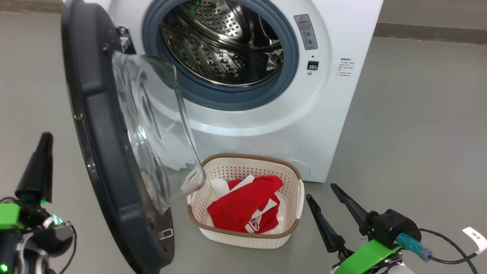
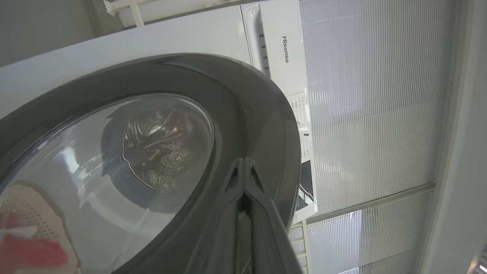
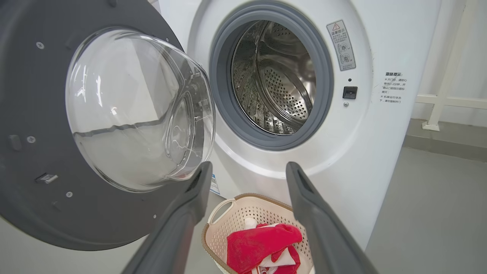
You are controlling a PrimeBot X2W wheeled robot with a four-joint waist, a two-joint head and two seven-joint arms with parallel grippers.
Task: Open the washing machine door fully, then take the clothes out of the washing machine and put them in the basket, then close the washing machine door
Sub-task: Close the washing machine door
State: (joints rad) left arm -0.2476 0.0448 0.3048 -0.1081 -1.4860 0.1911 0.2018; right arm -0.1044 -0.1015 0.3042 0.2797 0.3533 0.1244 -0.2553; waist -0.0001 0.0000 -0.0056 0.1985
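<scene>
The washing machine (image 1: 266, 125) stands white with its steel drum (image 1: 220, 42) showing no clothes inside. The washing machine door (image 1: 102, 160) is swung out to the left, its glass bowl (image 1: 152, 125) facing the basket. The basket (image 1: 251, 156) sits on the floor right in front of the machine, with red clothes (image 1: 243, 207) lying in it. My left gripper (image 1: 46, 139) is shut on nothing, left of the door on its outer side; the left wrist view has its joined fingertips (image 2: 243, 165) before the door's dark rim (image 2: 262, 114). My right gripper (image 1: 320, 191) is open, just right of the basket (image 3: 228, 213), pointing at the clothes (image 3: 262, 243) and the machine.
Grey floor (image 1: 418, 133) spreads wide to the right of the machine. A cable with a white tag (image 1: 473, 234) hangs off my right arm. A white railing (image 3: 445, 99) stands beyond the machine's right side. The door's lower edge (image 1: 152, 262) is well above the floor near my left arm.
</scene>
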